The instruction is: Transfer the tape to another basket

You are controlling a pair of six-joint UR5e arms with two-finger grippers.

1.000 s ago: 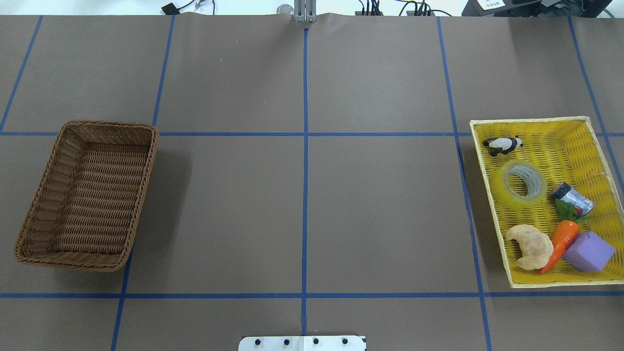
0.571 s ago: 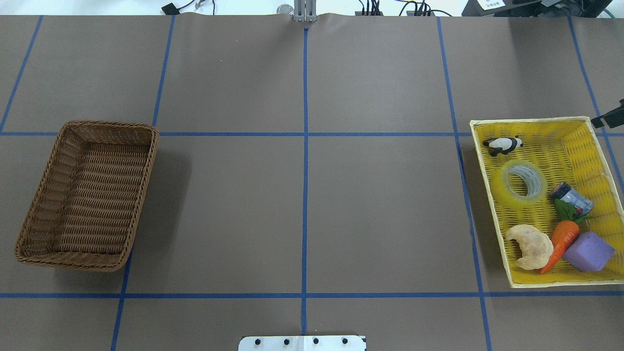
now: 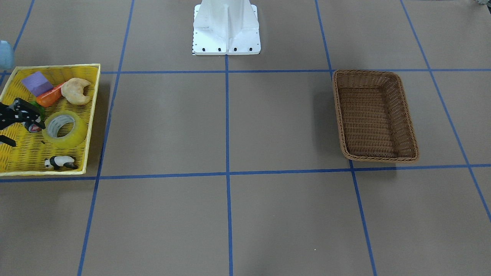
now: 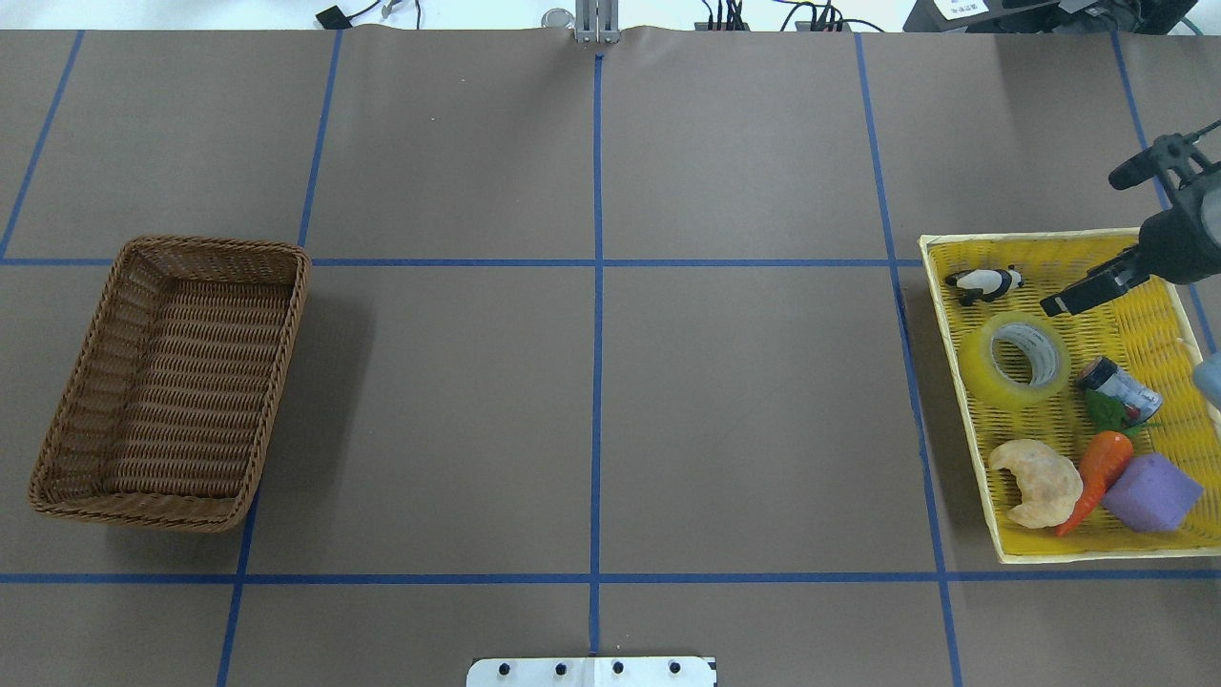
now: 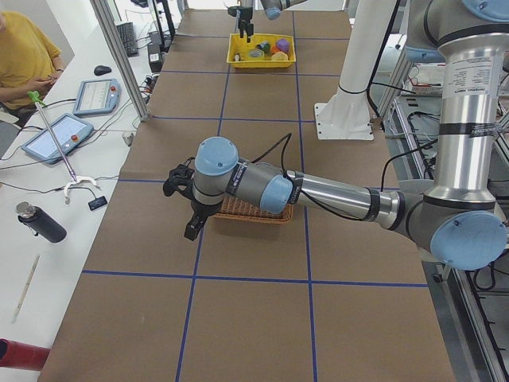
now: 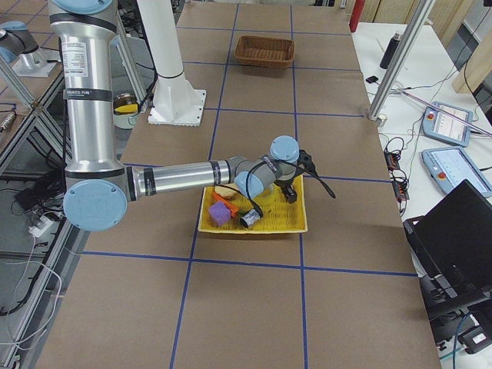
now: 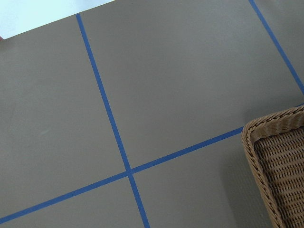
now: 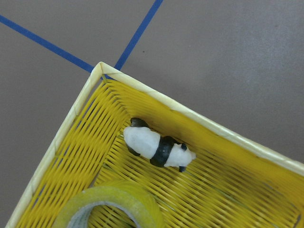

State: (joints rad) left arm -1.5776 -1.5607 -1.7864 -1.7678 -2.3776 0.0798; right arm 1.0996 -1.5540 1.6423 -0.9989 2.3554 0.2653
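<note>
In yellow tray [image 4: 1040, 426], tape [image 4: 979, 366] hole-up

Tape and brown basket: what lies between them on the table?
In the overhead view, only the yellow basket's wall and table with blue lines lie between the tape and the brown basket.

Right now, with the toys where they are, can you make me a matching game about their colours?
Things:
1. tape
2. toy panda
3. block
4. basket

Colours:
A. purple
B. black and white
C. brown, with nothing inside
D. see-through yellow-green

Pairs: 1-D, 2-B, 3-A, 4-C
</note>
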